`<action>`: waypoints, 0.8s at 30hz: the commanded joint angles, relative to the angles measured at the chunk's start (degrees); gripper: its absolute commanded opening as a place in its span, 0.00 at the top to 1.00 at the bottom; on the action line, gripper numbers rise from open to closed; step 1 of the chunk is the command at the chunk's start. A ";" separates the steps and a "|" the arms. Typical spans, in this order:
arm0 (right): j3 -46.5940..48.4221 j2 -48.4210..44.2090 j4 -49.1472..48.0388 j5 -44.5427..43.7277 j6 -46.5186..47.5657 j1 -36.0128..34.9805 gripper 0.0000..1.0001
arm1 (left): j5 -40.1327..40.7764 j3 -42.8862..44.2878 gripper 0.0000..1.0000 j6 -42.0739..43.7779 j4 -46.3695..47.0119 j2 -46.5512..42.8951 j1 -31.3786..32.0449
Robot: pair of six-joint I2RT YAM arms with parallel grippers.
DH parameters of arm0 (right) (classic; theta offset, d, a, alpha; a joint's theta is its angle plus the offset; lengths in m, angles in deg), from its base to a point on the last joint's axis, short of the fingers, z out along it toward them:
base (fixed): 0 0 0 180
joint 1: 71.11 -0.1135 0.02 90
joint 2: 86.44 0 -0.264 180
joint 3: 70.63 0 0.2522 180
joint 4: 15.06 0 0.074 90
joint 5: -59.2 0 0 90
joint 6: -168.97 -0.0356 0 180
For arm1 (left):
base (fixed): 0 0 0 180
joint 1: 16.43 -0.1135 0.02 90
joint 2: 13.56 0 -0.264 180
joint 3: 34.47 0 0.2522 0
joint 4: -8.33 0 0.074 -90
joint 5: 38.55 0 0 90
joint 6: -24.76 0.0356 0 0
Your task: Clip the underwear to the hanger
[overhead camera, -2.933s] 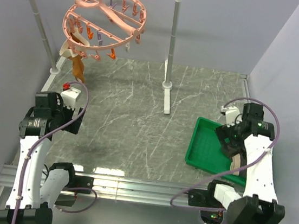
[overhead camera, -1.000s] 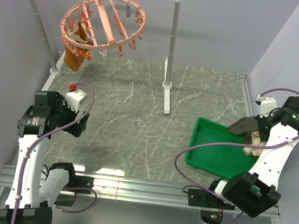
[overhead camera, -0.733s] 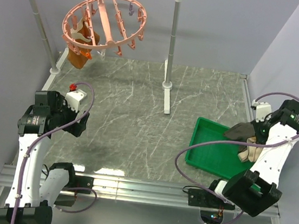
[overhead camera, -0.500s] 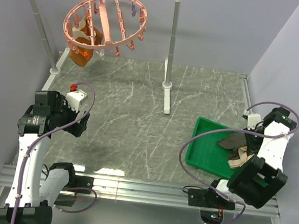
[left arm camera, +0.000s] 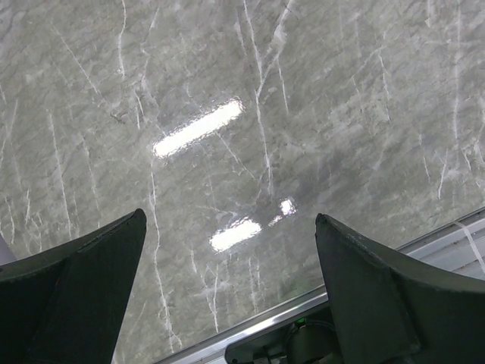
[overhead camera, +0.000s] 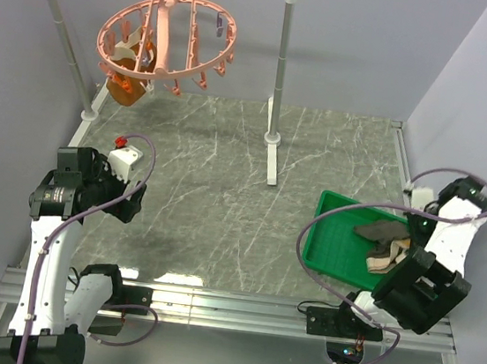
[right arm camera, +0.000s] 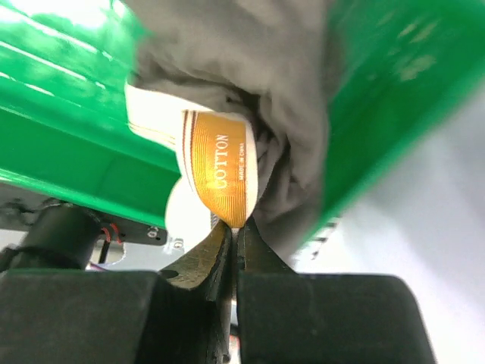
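Grey marble tabletop, green tray at right. Underwear lies bunched in the tray, its long axis running far-to-near with the tan waistband nearer the arm bases. Right gripper pinches its orange COTTON label from above. Left gripper is spread wide over bare marble, well apart.

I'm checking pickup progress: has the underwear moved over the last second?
Yes. A second ago the underwear hung beyond the green tray's far right corner. Now it is back over the tray's right half, nearer the arm bases, pinched by the right gripper.
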 commanded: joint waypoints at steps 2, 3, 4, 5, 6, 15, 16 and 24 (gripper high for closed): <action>17.88 -3.20 11.85 13.15 0.94 -0.06 1.00 | -3.67 3.16 0.01 0.55 -0.02 0.91 0.10; 20.44 -3.20 12.83 14.59 -0.71 -0.41 1.00 | -4.03 3.51 0.01 0.29 -0.02 1.26 0.01; 24.21 -4.07 12.75 15.56 -2.56 -1.63 1.00 | -4.38 4.21 0.01 0.20 -0.37 1.79 0.01; 25.72 -4.69 12.75 17.75 -3.10 -2.60 1.00 | -5.17 4.48 0.01 -0.24 -0.20 2.06 0.01; 26.96 -5.39 12.67 18.72 -3.62 -4.09 1.00 | -5.18 4.74 0.01 -0.67 0.15 2.15 0.01; 43.83 -5.66 6.19 30.51 -22.93 -26.05 1.00 | -8.42 7.20 0.01 -3.66 2.62 1.09 0.01; 45.41 -4.96 5.12 30.95 -24.27 -28.25 1.00 | -9.21 7.55 0.01 -4.19 2.88 0.92 0.01; 42.98 1.10 -2.97 36.67 -29.91 -46.18 1.00 | -17.65 10.10 0.01 -3.23 0.96 -2.33 0.01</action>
